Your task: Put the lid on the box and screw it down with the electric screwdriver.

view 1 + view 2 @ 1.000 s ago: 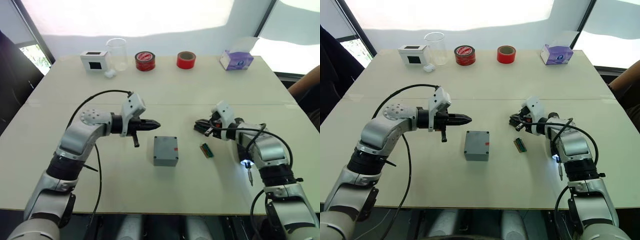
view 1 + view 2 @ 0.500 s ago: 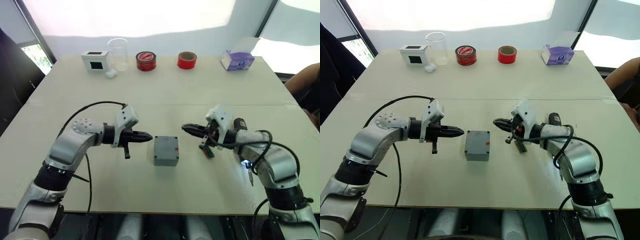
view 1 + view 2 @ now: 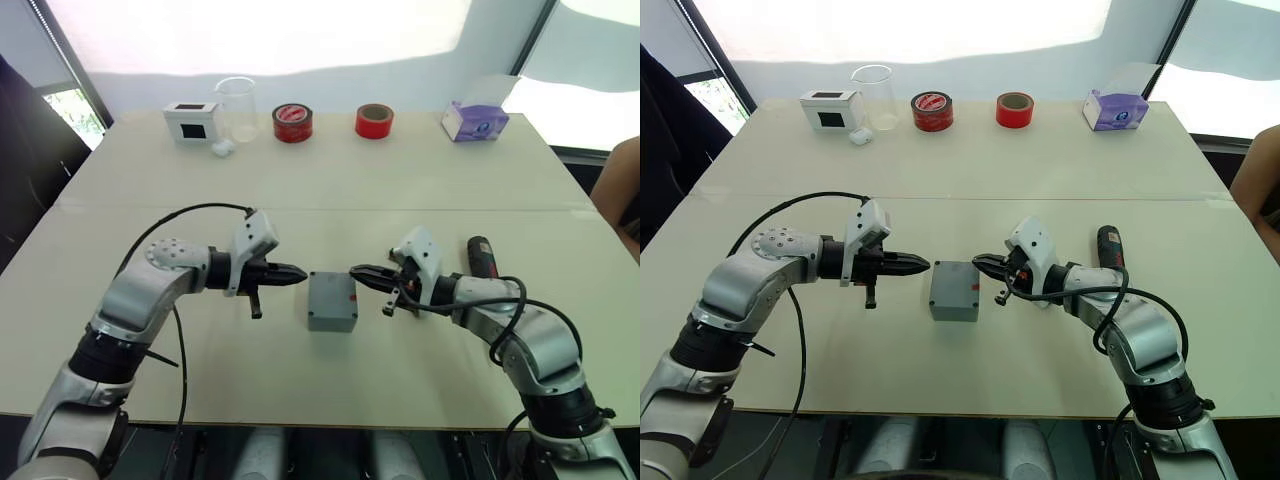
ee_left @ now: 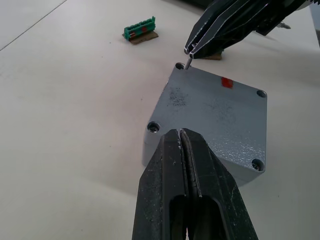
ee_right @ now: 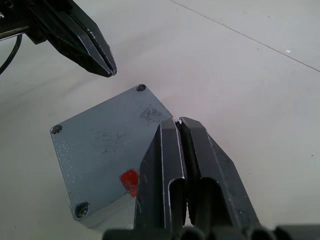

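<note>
Box (image 3: 332, 300) sits mid-table (image 3: 330, 190), lid (image 4: 217, 107) already seated flush on top; small red spot near one lid edge. Corner holes: one shows a screw head, the others too small to tell.

L gripper (image 3: 302, 273) just beside box on robot's left, tips apart from its wall, not touching. Fingers pressed together, nothing between them (L wrist view).

R gripper (image 3: 356, 272) at box's opposite side, tip over a lid corner. Fingers clenched on a small screw (image 4: 188, 62); screw shank pokes down from tips, right at the corner hole, contact w/ hole can't be told.

Screwdriver (image 3: 481, 254) lies flat on table, to the right of box, beyond R forearm, well apart from box; not held.

Green bit holder (image 4: 140, 30) on table past box as seen from L wrist view, apart from it.

Far edge of table behind box: white box w/ black window (image 3: 190, 121), clear beaker (image 3: 236, 107), 2 red tape rolls (image 3: 292, 123) (image 3: 373, 121), tissue box (image 3: 475, 121).
</note>
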